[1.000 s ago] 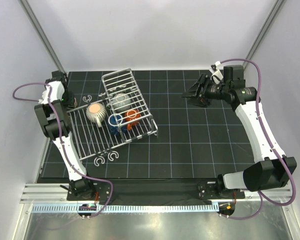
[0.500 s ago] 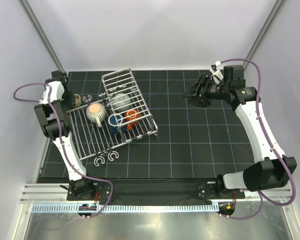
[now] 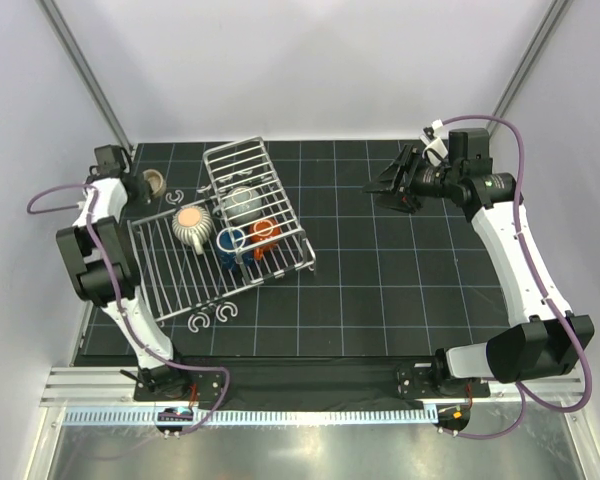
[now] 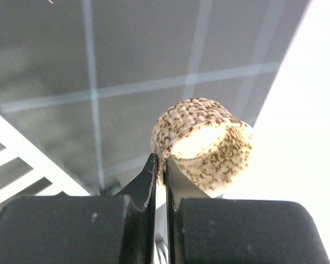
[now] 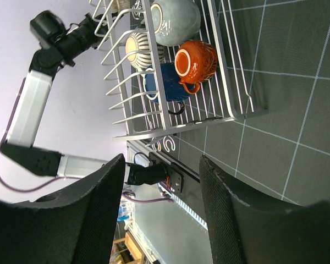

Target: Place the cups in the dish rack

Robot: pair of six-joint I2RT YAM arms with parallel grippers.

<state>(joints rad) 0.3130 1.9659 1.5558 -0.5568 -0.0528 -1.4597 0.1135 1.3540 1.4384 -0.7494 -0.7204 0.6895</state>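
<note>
Quickly lift with your left pincer (image 4: 160, 165), shut at the rim of the brown cup (image 4: 209, 143) just behind the rack (image 3: 165, 262); a true hold I cannot tell, and your right pincer (image 5: 162, 162) hangs half open, empty.

Black mat (image 3: 400, 300) with white grid lines covers table. Wire dish rack (image 3: 170, 270) sits angled on left half. Two white C-shaped hooks (image 3: 198, 322) lie just in front of rack, further hook (image 3: 176, 197) beside its far-left edge. Small tan cup (image 3: 155, 180) at far-left corner, contact with mat unclear.
</note>
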